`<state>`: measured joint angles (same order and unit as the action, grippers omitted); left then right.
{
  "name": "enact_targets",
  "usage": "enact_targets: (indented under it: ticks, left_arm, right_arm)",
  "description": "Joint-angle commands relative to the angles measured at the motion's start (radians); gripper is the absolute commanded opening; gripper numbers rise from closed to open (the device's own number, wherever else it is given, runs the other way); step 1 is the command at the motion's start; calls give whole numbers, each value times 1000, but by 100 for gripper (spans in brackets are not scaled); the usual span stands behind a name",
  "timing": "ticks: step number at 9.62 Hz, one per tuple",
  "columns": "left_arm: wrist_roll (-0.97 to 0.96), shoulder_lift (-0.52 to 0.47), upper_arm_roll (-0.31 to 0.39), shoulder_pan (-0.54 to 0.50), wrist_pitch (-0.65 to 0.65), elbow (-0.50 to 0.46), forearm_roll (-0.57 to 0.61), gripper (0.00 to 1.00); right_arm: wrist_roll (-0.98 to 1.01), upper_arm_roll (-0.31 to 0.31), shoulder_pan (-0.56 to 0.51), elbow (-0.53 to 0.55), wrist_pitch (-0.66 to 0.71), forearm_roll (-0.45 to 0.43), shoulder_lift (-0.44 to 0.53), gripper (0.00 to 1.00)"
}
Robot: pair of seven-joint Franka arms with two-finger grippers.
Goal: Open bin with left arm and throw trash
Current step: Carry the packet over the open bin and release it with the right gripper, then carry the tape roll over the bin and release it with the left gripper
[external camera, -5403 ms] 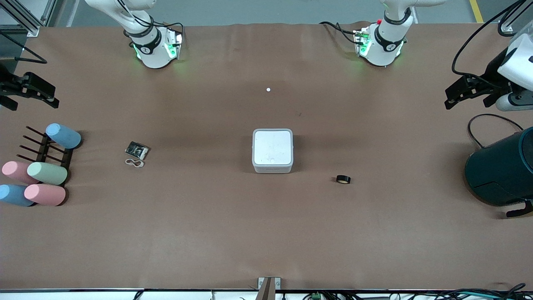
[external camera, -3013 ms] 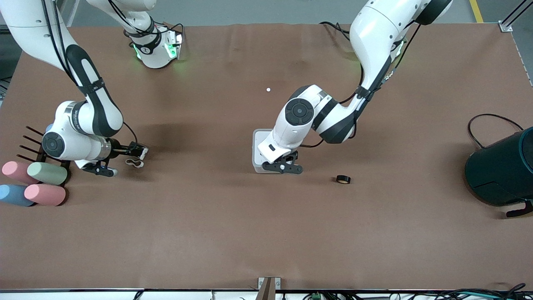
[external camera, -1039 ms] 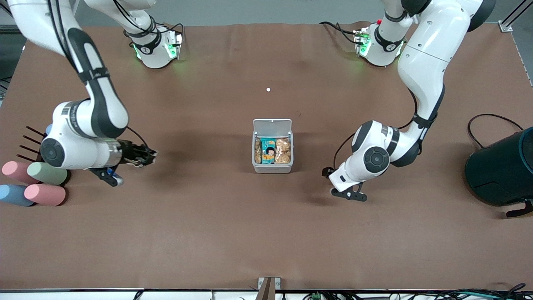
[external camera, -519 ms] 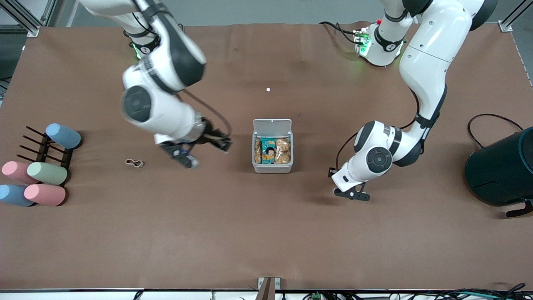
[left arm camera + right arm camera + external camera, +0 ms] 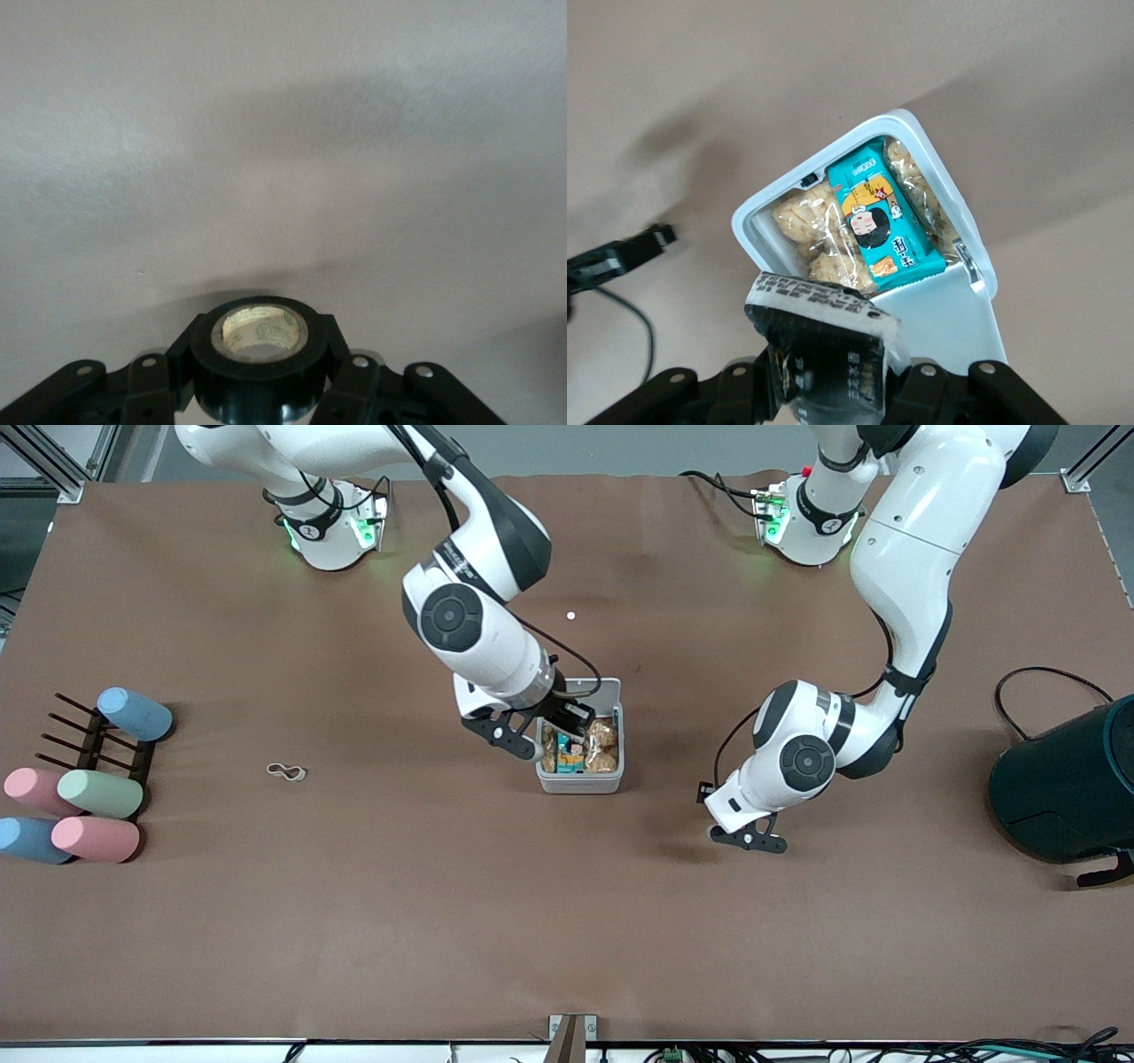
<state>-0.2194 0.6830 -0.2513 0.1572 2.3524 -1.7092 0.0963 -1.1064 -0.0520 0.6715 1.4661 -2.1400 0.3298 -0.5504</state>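
The bin (image 5: 580,784) stands mid-table with its white lid (image 5: 602,687) raised; a teal snack packet (image 5: 571,751) and other packets lie inside. My right gripper (image 5: 545,731) is over the bin's edge, shut on the crumpled black wrapper (image 5: 824,354); the right wrist view shows the open bin (image 5: 757,221) just under it. My left gripper (image 5: 747,840) is over the table beside the bin, toward the left arm's end, shut on the black tape ring (image 5: 261,354). The thin white loop (image 5: 286,771) lies on the table toward the right arm's end.
A big dark-teal round container (image 5: 1063,779) lies at the left arm's end with a black cable (image 5: 1045,677) by it. A black rack (image 5: 89,748) with several pastel cups is at the right arm's end. A tiny white dot (image 5: 570,615) lies between the bases.
My right arm has carried the wrapper from the spot by the white loop across to over the open bin. My left arm, holding the tape ring, has come down low over the table.
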Motion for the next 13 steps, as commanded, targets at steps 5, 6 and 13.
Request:
enact_targets:
  ticks: [5, 6, 13]
  left_arm:
    - [-131, -88, -95, 12, -25, 10, 0, 0]
    - [-209, -88, -126, 15, -59, 41, 2, 0]
    - [-633, -60, -292, 56, -194, 137, 3, 3]
  right_arm:
    - [23, 11, 19, -26, -34, -66, -66, 49]
    - [48, 12, 14, -26, -34, -66, -72, 65]
    - [68, 21, -96, -29, 102, -66, -10, 94]
